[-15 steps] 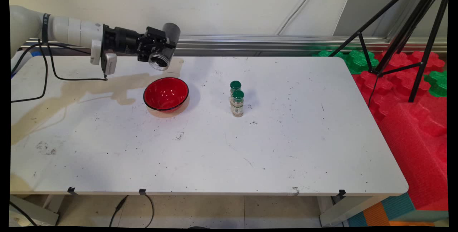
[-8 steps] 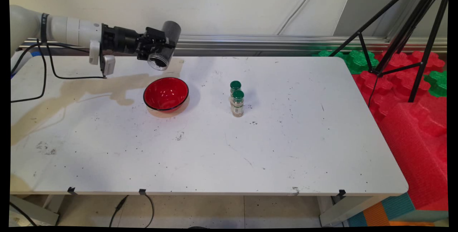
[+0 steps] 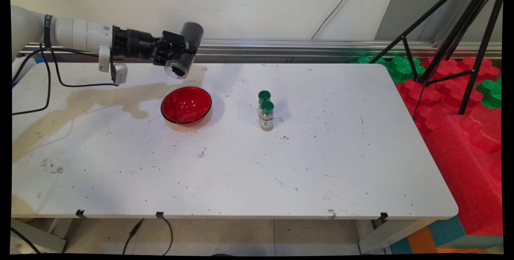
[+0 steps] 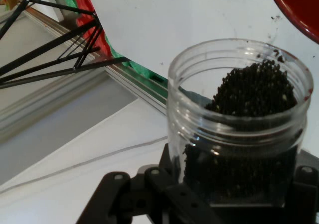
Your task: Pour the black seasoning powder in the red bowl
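A speckled white table (image 3: 241, 163) stands before a pale wall. At its far left, the black gripper (image 3: 176, 53) has its jaws pinching a clear plastic jar of small black grains (image 4: 239, 129), tilted mouth-down above the far rim of a red round bowl (image 3: 186, 105). Grains could spill past the bowl, given the offset. Two green-capped spice bottles (image 3: 266, 111) stand to the right.

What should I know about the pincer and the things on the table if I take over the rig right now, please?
Pincer: shut on the open clear jar of small dark grains, held tilted, mouth down toward the red bowl, above its far rim.
Red bowl: on the white table, looks empty.
Two green-capped bottles: upright, close together, right of the bowl, untouched.
No grains seen falling.
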`<state>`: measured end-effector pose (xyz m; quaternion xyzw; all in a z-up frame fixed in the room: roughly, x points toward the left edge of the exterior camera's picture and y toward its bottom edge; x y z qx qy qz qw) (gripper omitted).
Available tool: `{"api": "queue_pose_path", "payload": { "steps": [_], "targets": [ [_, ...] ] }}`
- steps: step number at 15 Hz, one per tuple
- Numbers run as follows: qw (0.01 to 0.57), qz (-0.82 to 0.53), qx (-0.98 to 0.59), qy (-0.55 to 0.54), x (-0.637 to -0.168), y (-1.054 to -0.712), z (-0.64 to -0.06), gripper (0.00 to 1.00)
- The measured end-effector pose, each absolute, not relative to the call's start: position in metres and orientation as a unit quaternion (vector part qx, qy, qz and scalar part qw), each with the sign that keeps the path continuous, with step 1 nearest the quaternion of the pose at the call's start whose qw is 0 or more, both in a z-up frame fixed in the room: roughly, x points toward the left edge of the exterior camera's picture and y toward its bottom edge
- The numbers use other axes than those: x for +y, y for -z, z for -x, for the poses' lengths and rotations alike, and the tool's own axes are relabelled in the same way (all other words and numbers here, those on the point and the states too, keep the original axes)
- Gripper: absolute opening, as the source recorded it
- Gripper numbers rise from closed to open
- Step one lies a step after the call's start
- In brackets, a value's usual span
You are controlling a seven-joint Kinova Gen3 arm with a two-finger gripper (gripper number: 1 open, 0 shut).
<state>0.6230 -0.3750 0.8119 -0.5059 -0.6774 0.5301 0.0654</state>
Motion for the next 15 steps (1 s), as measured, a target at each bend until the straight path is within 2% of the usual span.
{"api": "queue_pose_path", "payload": {
  "steps": [15],
  "targets": [
    [0.047, 0.534, -0.651, -0.537, -0.3712, -0.8144, -0.6242, 0.0]
  ]
}}
